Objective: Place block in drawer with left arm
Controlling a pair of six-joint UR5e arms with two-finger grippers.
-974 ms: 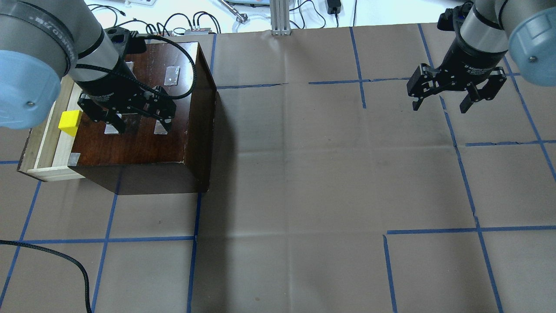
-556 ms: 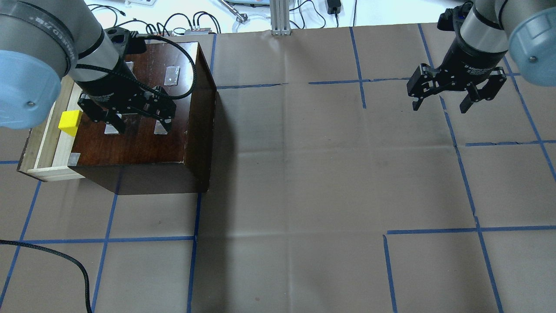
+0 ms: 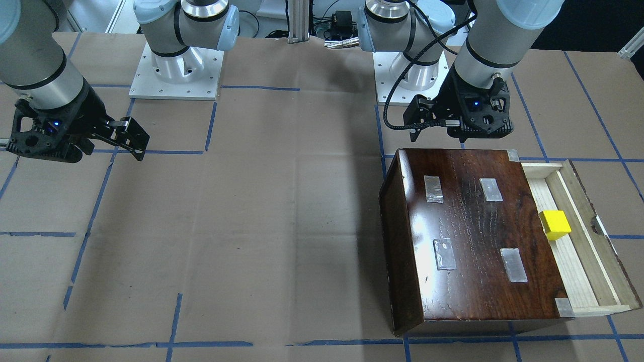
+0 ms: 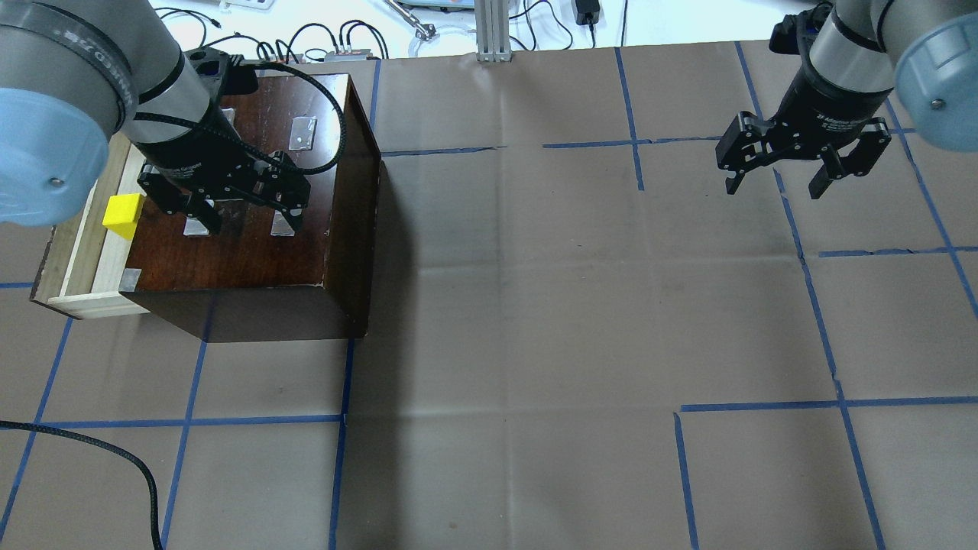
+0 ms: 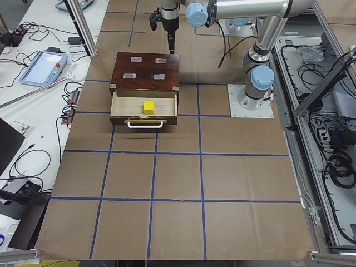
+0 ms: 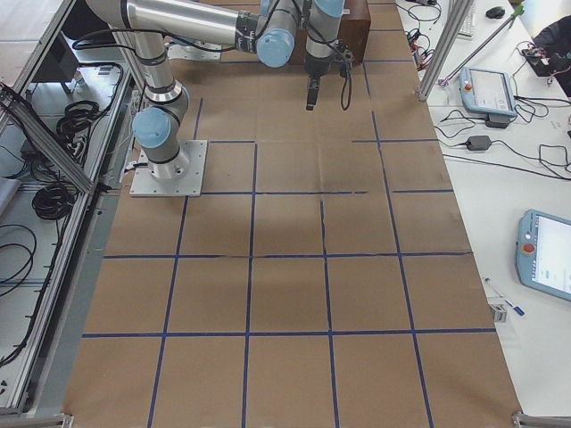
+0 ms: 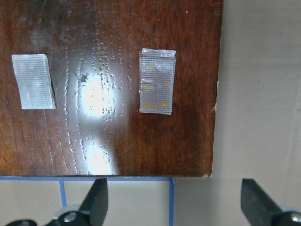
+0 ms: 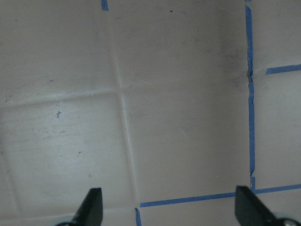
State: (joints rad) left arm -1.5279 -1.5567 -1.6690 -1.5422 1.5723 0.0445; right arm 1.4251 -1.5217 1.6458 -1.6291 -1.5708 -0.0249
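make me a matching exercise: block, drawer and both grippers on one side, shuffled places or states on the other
Things:
1. block
2. drawer
3. left gripper
4. right gripper

Places or states:
a. pulled out of the cabinet
b. open, over bare paper, far from the cabinet
c. lying in the drawer
d. open and empty, up by the cabinet

Pairs: 1-c, 2-a, 3-d, 4-b

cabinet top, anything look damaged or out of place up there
Nothing askew, but the cabinet top carries six clear tape patches; in the left wrist view one shows yellowish stains, and the edge beside it has a small chip.
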